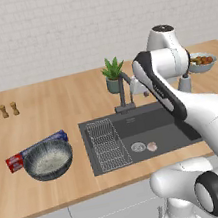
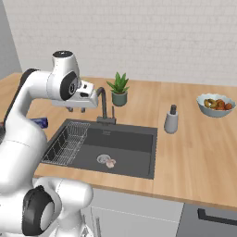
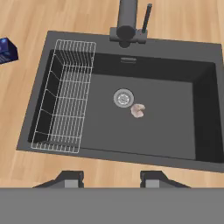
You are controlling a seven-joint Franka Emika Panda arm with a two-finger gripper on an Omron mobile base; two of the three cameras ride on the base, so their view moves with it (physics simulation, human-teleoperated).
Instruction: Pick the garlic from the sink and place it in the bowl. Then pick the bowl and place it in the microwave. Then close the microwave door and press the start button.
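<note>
The small pinkish-white garlic bulb (image 3: 138, 110) lay on the floor of the dark grey rectangular recessed sink (image 3: 175, 144), just beside the round grey metal drain (image 3: 123, 98), apart from the wire rack (image 3: 65, 96) that filled the basin's left part in the hand view. The claw (image 3: 112, 180) hung above the sink's front edge w/ nothing between its tips; fingers (image 3: 70, 179) stood wide apart, empty. In the right base view the claw (image 2: 76, 109) sat high over the rack side of the basin, near the dark faucet (image 2: 104, 109). The wide dark grey ribbed bowl w/ speckled whitish inside (image 1: 48, 160) stood on the wooden desk (image 1: 55, 110) left of the sink, touching or just in front of a red-and-blue foil box (image 1: 34, 150). Also on the desk: small potted green plant (image 1: 113, 74) behind the faucet, two small brown shakers (image 1: 8, 110) far left, grey soap dispenser (image 2: 171, 119) right of the sink, pale bowl of orange-brown food (image 2: 216, 104) further right.
</note>
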